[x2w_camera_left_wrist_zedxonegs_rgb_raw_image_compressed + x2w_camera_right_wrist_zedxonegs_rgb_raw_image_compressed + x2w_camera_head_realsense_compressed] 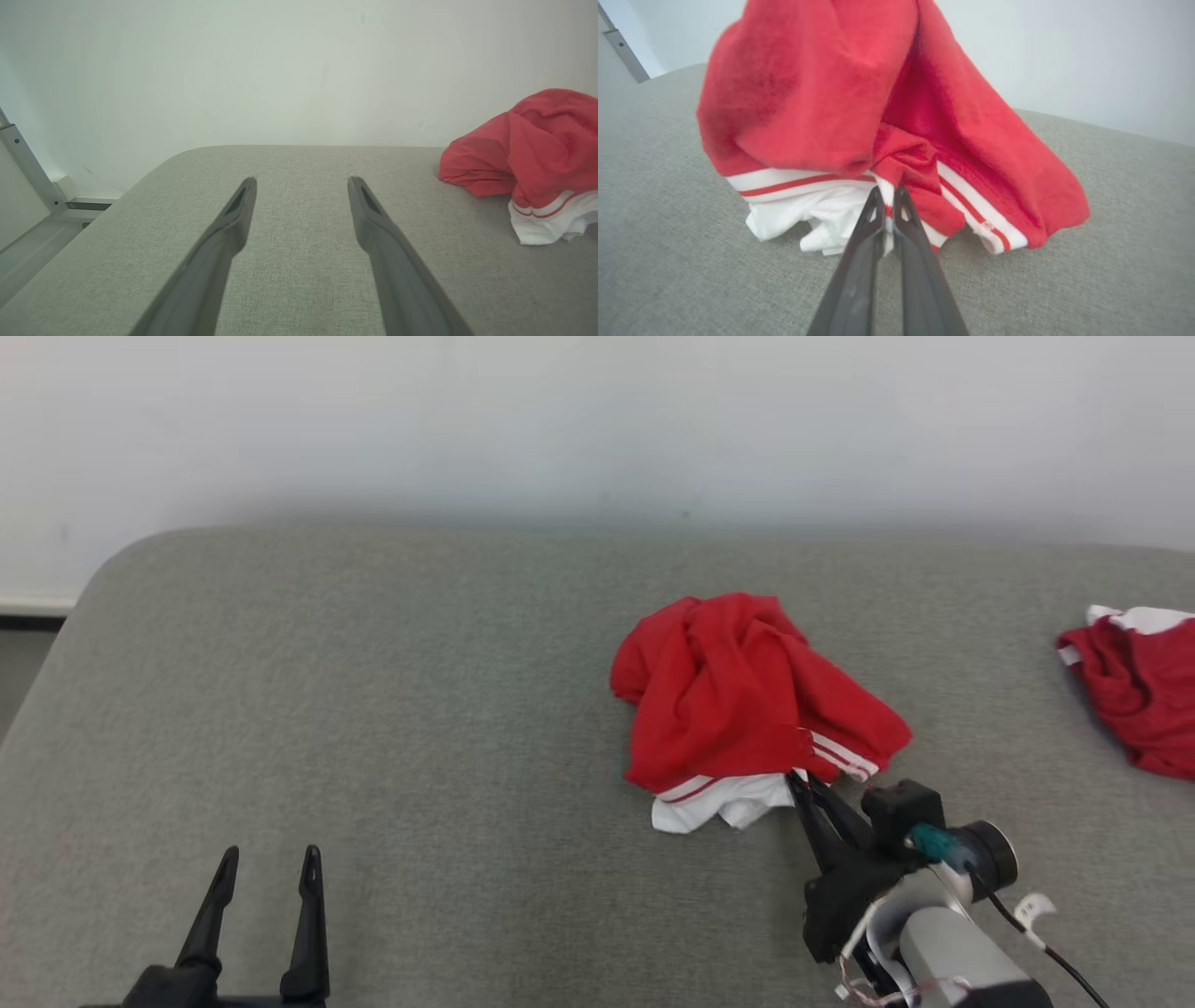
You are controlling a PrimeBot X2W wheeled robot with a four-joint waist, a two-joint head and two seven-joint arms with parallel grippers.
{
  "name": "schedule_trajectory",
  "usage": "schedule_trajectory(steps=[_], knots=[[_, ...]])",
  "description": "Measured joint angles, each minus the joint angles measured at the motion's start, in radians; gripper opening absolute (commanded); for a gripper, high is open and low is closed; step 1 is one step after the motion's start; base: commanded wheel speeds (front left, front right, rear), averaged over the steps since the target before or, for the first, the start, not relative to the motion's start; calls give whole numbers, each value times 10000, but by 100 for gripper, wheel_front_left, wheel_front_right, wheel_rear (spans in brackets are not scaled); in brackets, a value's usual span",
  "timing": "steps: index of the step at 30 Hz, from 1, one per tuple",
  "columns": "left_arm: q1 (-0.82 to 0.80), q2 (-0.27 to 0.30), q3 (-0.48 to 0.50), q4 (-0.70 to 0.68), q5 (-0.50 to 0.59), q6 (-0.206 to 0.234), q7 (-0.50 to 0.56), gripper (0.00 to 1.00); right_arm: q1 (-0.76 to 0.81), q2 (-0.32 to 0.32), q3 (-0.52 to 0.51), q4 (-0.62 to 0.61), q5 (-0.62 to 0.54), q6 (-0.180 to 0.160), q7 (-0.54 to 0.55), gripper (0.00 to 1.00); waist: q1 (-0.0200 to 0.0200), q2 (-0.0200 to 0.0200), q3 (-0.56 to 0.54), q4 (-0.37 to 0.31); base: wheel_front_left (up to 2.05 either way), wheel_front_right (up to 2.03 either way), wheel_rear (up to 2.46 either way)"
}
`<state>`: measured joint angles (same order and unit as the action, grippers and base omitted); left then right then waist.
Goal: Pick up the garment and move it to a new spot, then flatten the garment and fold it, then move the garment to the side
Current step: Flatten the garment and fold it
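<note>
Head camera looks forward and down over the grey desk (373, 728). Right wrist camera faces the red garment (808, 93) close up; left wrist camera shares it, farther off at three o'clock.

Soft, even light fills all three views, leaving the pale wall (597, 420) slightly washed out. Shadows are faint: a dim band where the desk (373, 709) meets the wall, and thin shade under the red garment (738, 700) at its near edge. In the right wrist view the garment's upper folds are blurred, and the desk's far edge bows.
</note>
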<state>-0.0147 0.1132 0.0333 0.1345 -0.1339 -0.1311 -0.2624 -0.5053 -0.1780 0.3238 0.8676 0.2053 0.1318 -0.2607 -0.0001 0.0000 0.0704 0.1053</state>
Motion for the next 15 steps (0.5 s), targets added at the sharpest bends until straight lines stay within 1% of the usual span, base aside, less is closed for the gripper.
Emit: schedule_trajectory(steps=[3,6,10,15], knots=[[200,-35,46,-27,-42,0,-2,100,855,-353,94,-1361,197,0,-8,0,1,1,-183,-274,0,0,0],[349,-46,73,-50,-104,0,-2,100,1853,-750,-65,-2656,334,0,-6,0,0,0,-325,-600,0,0,0],[363,-105,52,-128,-171,0,-2,100,3120,-1189,-892,-4403,380,0,560,0,0,0,-430,-1063,0,0,0],[360,-127,52,-169,-171,-2,-2,100,4873,-1237,-2209,-6732,234,0,1778,0,0,0,-452,-1589,0,0,0]])
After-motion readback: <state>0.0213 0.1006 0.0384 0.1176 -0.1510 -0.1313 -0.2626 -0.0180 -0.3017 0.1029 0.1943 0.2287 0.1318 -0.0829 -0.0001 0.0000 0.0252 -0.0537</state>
